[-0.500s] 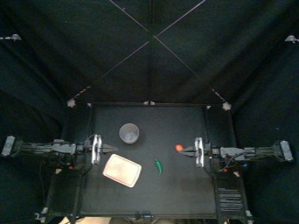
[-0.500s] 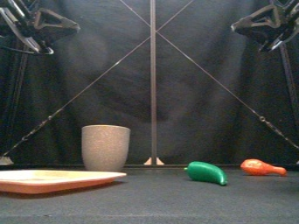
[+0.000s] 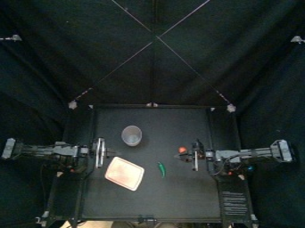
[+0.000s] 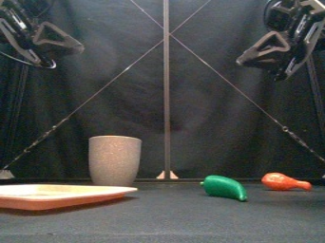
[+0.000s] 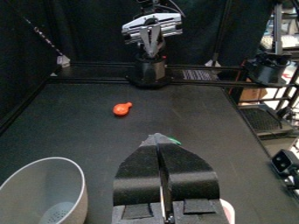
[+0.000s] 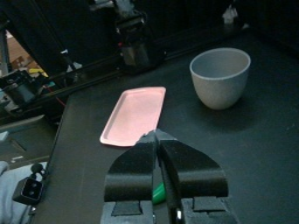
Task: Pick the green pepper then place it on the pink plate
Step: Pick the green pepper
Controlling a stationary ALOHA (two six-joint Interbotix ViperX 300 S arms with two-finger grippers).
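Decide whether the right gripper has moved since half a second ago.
Yes. In the top view, the right gripper has shifted left, ending closer to the orange toy, which has stayed put.

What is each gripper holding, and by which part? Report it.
Nothing: left gripper and right gripper are raised, shut and empty; the green pepper lies loose on the table.

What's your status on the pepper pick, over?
Left gripper shut, right gripper shut, both high. Green pepper lying beside pink plate, untouched. Nothing in the way.

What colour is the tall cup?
The tall cup is speckled grey, clearest in the front view.
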